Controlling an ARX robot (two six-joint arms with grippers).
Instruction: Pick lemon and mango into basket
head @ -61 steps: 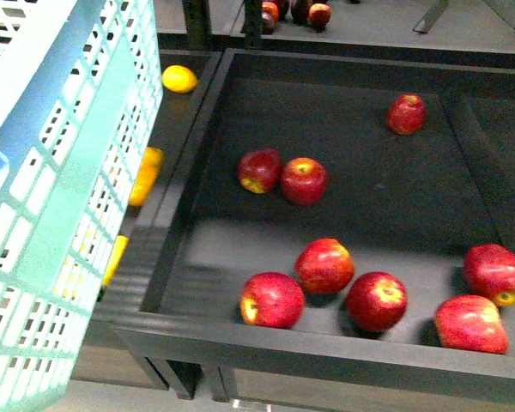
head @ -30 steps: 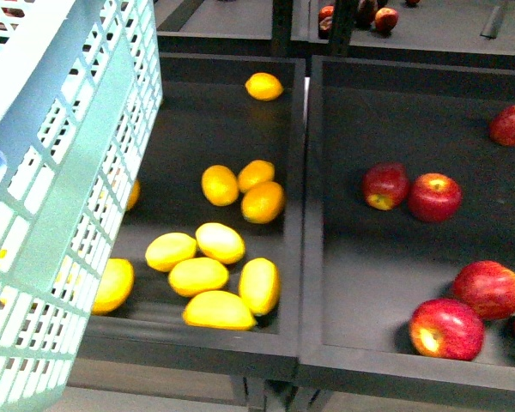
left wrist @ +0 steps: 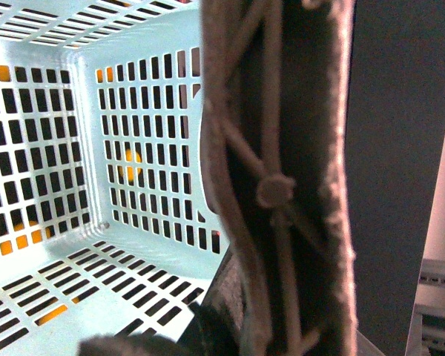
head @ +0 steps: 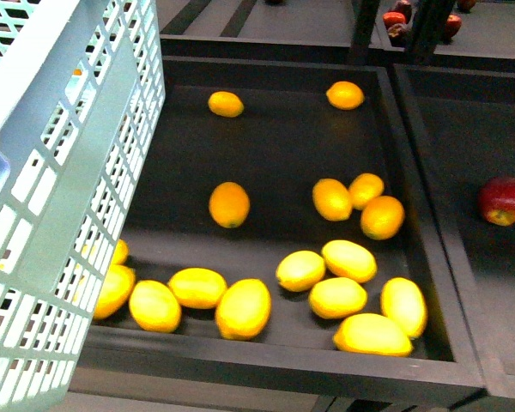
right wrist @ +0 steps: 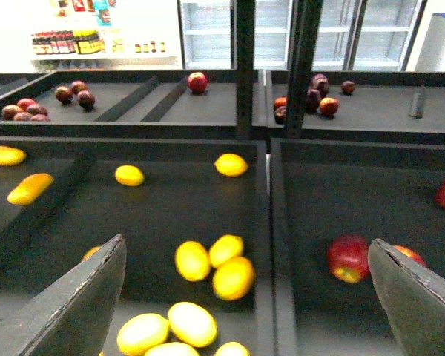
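Note:
The turquoise basket [head: 60, 189] fills the left of the front view, held up off the shelf. In the left wrist view my left gripper [left wrist: 233, 322] is shut on its edge, and the basket's slotted inside [left wrist: 59, 148] shows yellow fruit through the slots. Several lemons [head: 229, 204] lie in the black tray [head: 266, 348] right of the basket. My right gripper [right wrist: 245, 304] is open and empty above that tray, with lemons [right wrist: 192, 260] below it. Two long orange-yellow mangoes [right wrist: 30, 188] lie in the tray left of it. No gripper shows in the front view.
Red apples [head: 503, 200] lie in the tray to the right, also in the right wrist view [right wrist: 348, 258]. A raised divider [right wrist: 263, 245] separates the trays. Dark uprights [right wrist: 243, 67] stand behind, with dark red fruit [right wrist: 74, 95] on the back shelf.
The front view has swung left from the apple tray to the lemon tray; apples slid out to the right. The basket stays at the left edge, still held.

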